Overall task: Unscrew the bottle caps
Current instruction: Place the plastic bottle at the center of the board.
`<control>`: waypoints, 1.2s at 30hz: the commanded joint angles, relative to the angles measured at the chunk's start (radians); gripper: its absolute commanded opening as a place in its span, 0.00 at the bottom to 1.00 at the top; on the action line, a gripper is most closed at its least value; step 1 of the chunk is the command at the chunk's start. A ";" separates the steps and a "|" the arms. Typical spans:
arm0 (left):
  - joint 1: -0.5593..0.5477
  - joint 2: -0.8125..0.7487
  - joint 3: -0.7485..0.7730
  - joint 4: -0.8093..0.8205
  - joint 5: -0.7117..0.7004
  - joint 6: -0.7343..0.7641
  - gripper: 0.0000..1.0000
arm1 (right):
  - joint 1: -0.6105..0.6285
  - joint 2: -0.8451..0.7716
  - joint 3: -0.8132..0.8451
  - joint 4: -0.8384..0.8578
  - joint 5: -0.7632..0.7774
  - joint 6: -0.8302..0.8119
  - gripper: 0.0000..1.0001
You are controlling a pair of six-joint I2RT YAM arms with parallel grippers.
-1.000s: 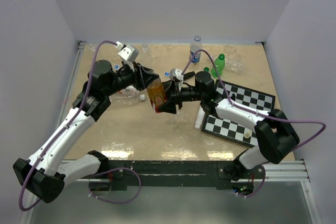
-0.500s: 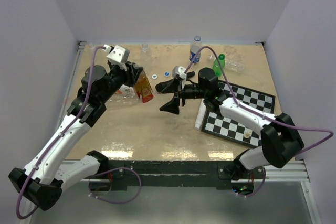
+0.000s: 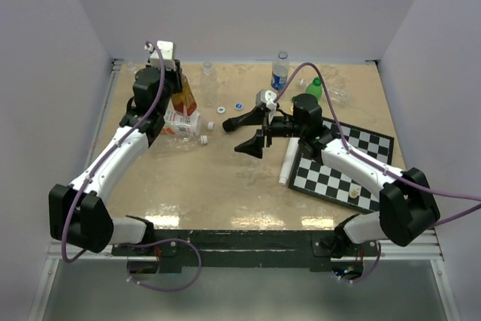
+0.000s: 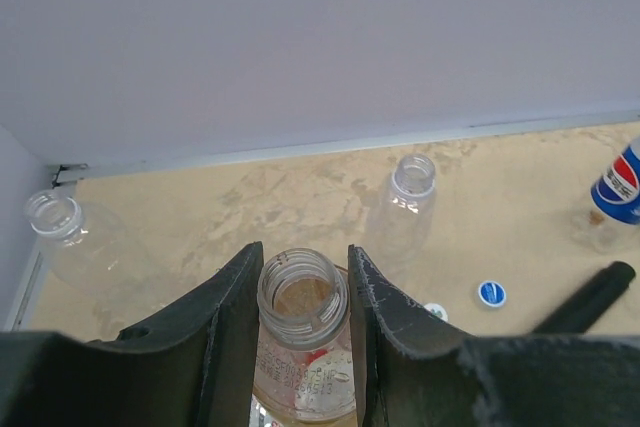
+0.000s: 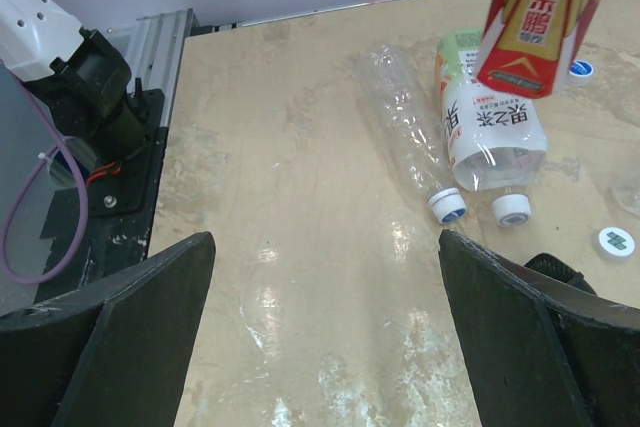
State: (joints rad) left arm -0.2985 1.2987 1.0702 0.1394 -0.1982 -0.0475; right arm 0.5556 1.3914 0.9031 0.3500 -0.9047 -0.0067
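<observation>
Amber bottle (image 3: pixel 183 100), neck already bare, is clenched in your left gripper (image 4: pixel 303 269) near the far-left corner of the counter (image 3: pixel 225 186). It is probably light, thin-walled and slick, so hold it at the shoulder without squashing it. A second ago it was held above mid-counter between both arms; your right gripper (image 3: pixel 244 134) has since sprung wide, empty.

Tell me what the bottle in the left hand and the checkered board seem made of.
The bottle looks like clear, glossy plastic: its threaded neck is see-through. The checkered board seems thin and matte, perhaps printed card or vinyl; it lies flat without glare.
</observation>
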 commanded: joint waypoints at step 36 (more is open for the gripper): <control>0.153 0.564 0.178 0.500 0.144 0.095 0.01 | -0.014 -0.028 0.019 0.020 -0.040 -0.006 0.98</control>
State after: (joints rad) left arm -0.1524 1.8523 1.2648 0.5499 -0.0669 0.0463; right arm 0.5484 1.3911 0.9031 0.3504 -0.9337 -0.0109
